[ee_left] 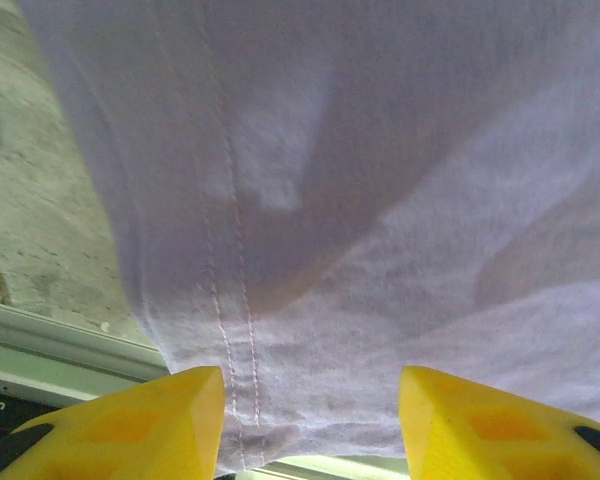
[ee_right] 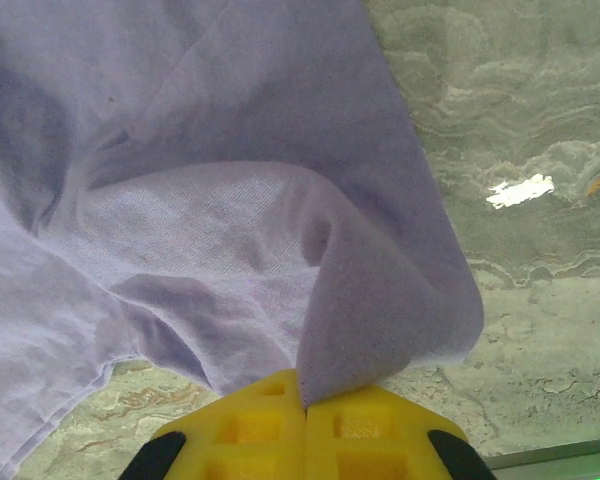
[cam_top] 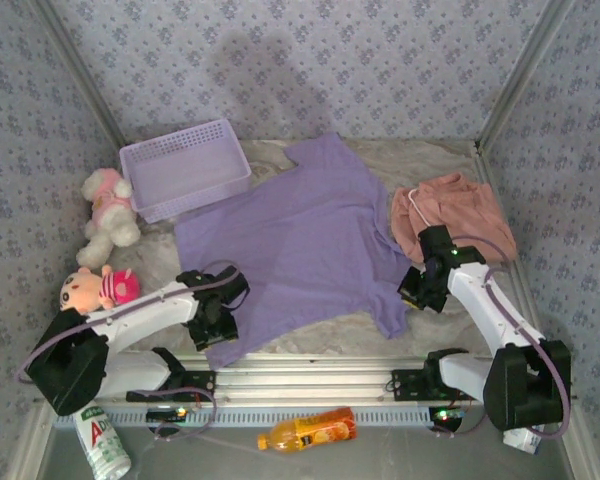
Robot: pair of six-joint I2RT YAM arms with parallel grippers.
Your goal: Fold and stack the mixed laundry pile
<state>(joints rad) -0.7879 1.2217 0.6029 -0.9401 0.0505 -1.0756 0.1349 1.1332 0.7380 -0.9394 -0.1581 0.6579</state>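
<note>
T-shirt (cam_top: 300, 240) flat in middle, basket (cam_top: 175, 140) behind-left of it, drawstring garment (cam_top: 460, 210) just right, plush toys (cam_top: 108, 215) far left, bottle (cam_top: 308, 431) out front.

Stretches the left arm (cam_top: 140, 312) low across from its base; holds the left gripper (cam_top: 216, 320) with 2 yellow fingers (ee_left: 160, 420) parted, a hem of the purple T-shirt (cam_top: 300, 240) between them. Bends the right arm (cam_top: 485, 300) forward; pinches the right gripper (ee_right: 305, 390) closed on a fold of it. Seemingly angles both wrists downward.

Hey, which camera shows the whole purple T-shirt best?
The top external view: the purple T-shirt lies spread out there, outline nearly whole. The left wrist view gives a close-up of its stitched hem between parted jaws; the right wrist view, a fold pinched in shut jaws.
</note>
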